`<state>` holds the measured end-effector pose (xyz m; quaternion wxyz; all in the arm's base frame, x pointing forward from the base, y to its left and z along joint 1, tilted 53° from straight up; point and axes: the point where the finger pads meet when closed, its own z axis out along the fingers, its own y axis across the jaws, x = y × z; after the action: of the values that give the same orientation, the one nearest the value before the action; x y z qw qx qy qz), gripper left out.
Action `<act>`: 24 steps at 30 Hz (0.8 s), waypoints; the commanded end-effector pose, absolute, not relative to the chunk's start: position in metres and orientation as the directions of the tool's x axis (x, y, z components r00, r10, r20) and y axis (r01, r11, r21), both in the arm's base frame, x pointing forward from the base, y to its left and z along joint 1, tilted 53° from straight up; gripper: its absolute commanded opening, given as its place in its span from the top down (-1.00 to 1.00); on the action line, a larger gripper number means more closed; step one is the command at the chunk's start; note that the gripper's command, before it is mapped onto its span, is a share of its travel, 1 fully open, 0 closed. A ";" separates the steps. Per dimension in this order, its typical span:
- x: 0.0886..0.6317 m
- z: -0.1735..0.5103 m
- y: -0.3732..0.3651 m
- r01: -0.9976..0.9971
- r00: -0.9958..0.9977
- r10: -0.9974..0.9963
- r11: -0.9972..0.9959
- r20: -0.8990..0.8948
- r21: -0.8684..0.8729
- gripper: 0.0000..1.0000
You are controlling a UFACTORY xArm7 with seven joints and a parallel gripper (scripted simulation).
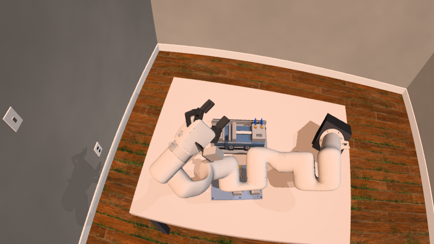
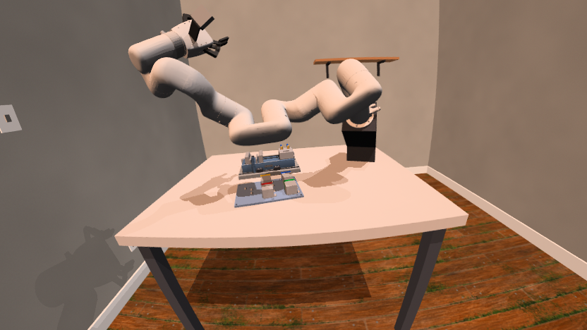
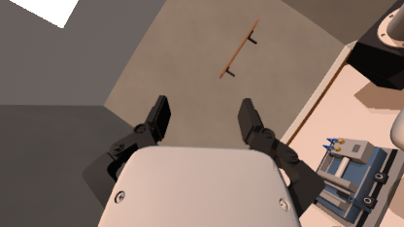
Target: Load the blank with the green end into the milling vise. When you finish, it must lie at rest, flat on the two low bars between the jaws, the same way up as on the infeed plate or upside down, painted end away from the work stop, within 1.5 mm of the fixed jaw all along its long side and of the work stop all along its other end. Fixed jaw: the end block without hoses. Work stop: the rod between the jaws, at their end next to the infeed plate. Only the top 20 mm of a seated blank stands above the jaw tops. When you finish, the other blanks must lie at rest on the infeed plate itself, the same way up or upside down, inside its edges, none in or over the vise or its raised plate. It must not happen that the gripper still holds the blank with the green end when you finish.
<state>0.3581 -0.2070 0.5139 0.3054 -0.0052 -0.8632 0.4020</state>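
Black two-finger gripper [image 2: 209,34] hangs high above the pale pink table [image 2: 369,197], fingers spread wide, nothing between them. In the wrist view it points at the beige wall with the wooden shelf [image 3: 239,48], not at the work. White jointed arm [image 2: 254,118] snakes over the blue-grey milling vise [image 2: 269,163]. The grey block blank with the green end [image 2: 289,184] lies on the light blue infeed plate [image 2: 246,201], at its right side, green end toward the vise. The grey blank with a red end [image 2: 267,189] is just left of it, apart. A third blank with a yellowish end [image 2: 265,177] sits behind. In the top view the arm hides most of the plate. Vise slot looks unloaded in the wrist view.
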 end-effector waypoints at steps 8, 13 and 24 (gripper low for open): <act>0.373 0.515 -0.172 -0.359 -0.849 0.094 0.619 0.520 -0.698 -1.00; 0.373 0.515 -0.172 -0.359 -0.849 0.094 0.619 0.520 -0.698 -1.00; 0.389 0.515 -0.137 -0.359 -0.849 0.094 0.620 0.520 -0.698 -1.00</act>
<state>0.3838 -0.1496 0.5143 0.2652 0.0779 -0.8590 0.4308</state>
